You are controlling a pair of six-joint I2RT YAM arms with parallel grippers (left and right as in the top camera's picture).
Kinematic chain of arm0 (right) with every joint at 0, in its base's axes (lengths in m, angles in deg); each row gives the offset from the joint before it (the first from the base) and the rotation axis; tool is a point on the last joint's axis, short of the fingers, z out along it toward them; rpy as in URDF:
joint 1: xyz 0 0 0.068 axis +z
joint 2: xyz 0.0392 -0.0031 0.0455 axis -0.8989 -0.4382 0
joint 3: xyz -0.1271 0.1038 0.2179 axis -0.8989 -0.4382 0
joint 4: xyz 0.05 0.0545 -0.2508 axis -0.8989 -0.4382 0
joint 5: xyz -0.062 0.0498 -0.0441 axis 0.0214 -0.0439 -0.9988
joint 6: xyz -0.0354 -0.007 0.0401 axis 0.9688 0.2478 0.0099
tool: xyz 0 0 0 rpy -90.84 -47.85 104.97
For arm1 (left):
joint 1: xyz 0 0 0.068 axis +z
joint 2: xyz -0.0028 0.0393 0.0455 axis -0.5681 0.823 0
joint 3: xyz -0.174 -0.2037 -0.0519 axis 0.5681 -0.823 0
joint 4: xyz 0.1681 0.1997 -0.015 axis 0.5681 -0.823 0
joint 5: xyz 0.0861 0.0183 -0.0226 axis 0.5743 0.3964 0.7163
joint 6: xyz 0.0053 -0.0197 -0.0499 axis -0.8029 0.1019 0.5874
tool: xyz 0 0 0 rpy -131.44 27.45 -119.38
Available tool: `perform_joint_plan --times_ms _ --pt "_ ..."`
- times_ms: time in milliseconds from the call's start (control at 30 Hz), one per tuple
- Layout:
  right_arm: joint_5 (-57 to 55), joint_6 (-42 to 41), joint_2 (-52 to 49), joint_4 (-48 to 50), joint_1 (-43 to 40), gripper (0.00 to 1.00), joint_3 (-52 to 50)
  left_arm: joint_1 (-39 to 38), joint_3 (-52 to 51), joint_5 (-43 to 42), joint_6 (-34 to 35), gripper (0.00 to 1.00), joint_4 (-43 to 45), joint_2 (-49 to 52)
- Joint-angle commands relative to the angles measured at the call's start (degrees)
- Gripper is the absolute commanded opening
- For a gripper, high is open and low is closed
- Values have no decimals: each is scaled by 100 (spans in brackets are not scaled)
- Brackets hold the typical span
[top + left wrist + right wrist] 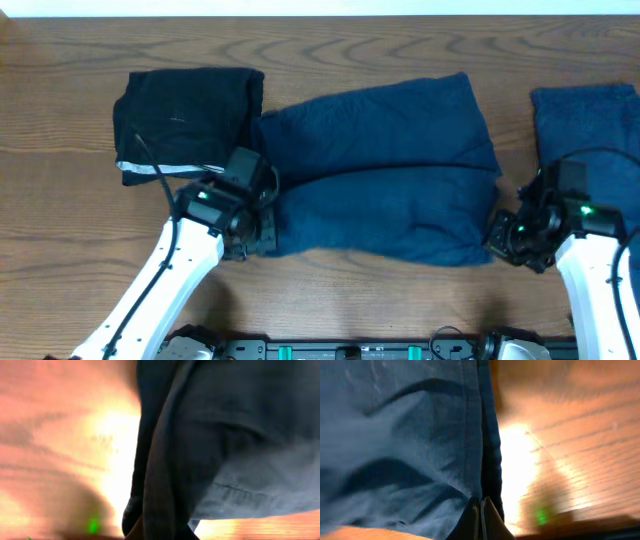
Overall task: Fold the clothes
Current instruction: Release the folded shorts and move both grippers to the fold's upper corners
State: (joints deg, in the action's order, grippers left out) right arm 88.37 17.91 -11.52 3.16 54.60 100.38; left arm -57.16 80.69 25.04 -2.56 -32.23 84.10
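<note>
A navy blue garment [385, 170] lies spread across the middle of the wooden table, with a fold line running left to right. My left gripper [265, 238] is at its near left corner and my right gripper [497, 238] at its near right corner. In the left wrist view the dark cloth [225, 435] fills the right of the frame and hangs bunched over the jaws [165, 532], which look shut on it. In the right wrist view the fingers [480, 520] are pressed together on the hemmed edge of the blue cloth [405, 435].
A folded black garment [185, 115] with a pale hem lies at the back left, touching the blue one. Another blue garment [590, 130] lies at the right edge, behind my right arm. Bare wooden table [60, 210] shows at the left and along the front.
</note>
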Motion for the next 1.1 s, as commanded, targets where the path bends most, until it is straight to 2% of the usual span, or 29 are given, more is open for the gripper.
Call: perform_joint_plan --times_ms 0,200,233,267,300,333,367,400,500,767,800,900,967,1000,1067 --pt "-79 -505 7 61 -44 2 -186 24 -409 -282 205 6 -63 33" --pt "109 -595 9 -321 -44 1 -192 24 -1036 -444 365 6 -107 33" --pt "188 -592 13 -358 -44 2 -192 24 -1069 -481 365 8 -146 33" --pt "251 -595 20 -389 -44 2 -192 24 -1075 -546 365 15 -208 33" --pt "269 -595 22 -402 -44 17 -184 24 -1075 -643 363 41 -267 31" --pt "267 -592 22 -404 -44 24 -168 24 -1075 -699 363 66 -299 31" --pt "269 -586 22 -407 -44 37 -140 24 -1073 -756 358 82 -323 31" --pt "269 -553 22 -415 -44 50 -81 24 -1071 -785 306 90 -326 31" --pt "269 -306 22 -527 -44 56 262 24 -1016 -785 293 93 -369 31" --pt "225 686 -7 -765 -33 58 1869 24 96 -557 39 94 -439 9" --pt "229 684 -28 -726 -33 56 1965 24 227 -417 37 94 -393 9" --pt "267 682 -114 -564 -22 33 2000 24 400 -22 33 94 -74 9" --pt "269 680 -232 -549 -15 28 1967 24 393 157 31 93 160 26" --pt "269 680 -321 -560 -7 31 1945 24 393 238 13 93 236 48" --pt "229 684 -501 -568 7 48 1888 35 393 299 -136 93 286 66"
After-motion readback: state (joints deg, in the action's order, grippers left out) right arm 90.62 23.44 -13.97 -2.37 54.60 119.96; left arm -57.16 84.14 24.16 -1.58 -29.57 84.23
